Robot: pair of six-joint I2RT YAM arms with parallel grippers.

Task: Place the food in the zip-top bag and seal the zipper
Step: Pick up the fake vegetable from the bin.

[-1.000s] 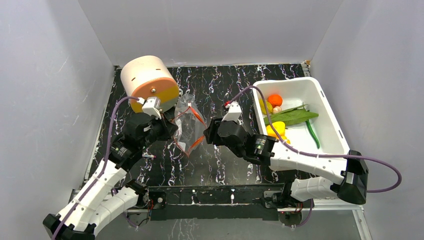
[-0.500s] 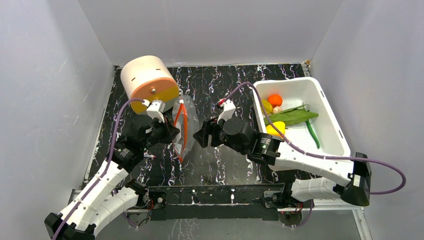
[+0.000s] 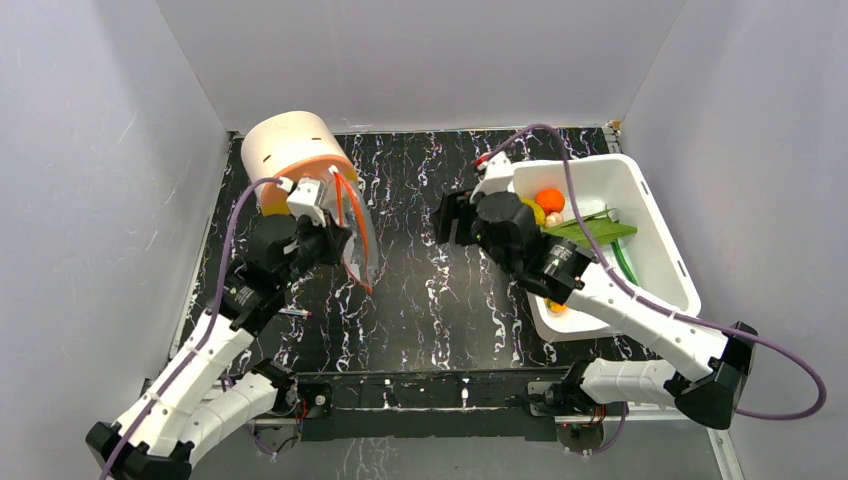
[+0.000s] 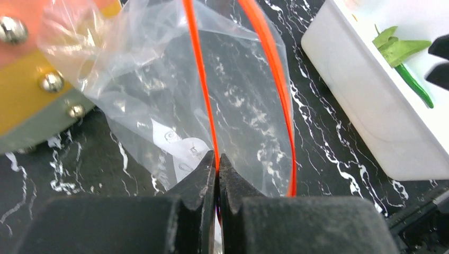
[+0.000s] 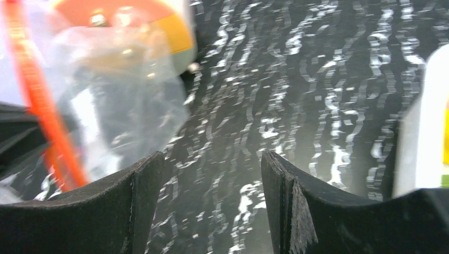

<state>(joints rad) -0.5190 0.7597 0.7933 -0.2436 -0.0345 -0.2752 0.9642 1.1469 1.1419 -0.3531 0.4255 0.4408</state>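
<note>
Backed right gripper point(image 3: 447, 215) off toward tub point(image 3: 655, 250), fingers spread, empty. Left gripper point(image 4: 217, 157) pinched on zipper point(image 4: 200, 79), holding bag point(image 4: 159, 106) up, mouth parted, beside drum point(image 3: 295, 150). Food point(image 3: 550, 200) lying in tub, well apart from bag.

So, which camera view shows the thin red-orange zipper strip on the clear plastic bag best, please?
Left wrist: the red-orange zipper strip is close-up, its two sides parted, one pinched by the left gripper. Top external shows a small thin loop; right wrist, a blurred stretch.
</note>
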